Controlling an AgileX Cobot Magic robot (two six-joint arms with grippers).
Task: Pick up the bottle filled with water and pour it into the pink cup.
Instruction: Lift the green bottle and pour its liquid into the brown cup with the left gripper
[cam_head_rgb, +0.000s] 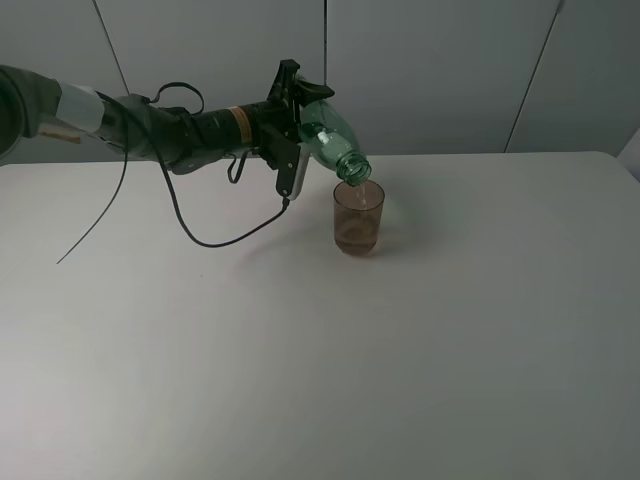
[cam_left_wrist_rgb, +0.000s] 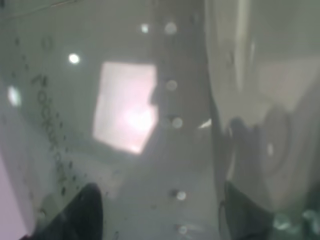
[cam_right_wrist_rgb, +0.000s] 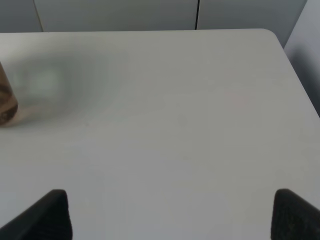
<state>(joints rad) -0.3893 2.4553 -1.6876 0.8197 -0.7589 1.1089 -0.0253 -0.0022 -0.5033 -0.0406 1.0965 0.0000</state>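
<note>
My left gripper (cam_head_rgb: 292, 118) is shut on the green bottle (cam_head_rgb: 330, 140) and holds it tilted, mouth down, just over the rim of the pink cup (cam_head_rgb: 358, 220). The cup stands upright on the white table (cam_head_rgb: 450, 340), and a thin stream seems to run into it. In the left wrist view the bottle's wall (cam_left_wrist_rgb: 150, 125) fills the picture between the gripper's (cam_left_wrist_rgb: 165, 215) dark fingertips (cam_left_wrist_rgb: 85, 212). My right gripper (cam_right_wrist_rgb: 172, 212) is open and empty over bare table. Only the cup's edge (cam_right_wrist_rgb: 6, 102) shows in the right wrist view. The right gripper is out of the exterior view.
A black cable (cam_head_rgb: 200, 235) hangs from the left arm and loops above the table to the left of the cup. The table's back edge meets a grey wall (cam_head_rgb: 450, 70). The table's right corner shows in the right wrist view (cam_right_wrist_rgb: 272, 35).
</note>
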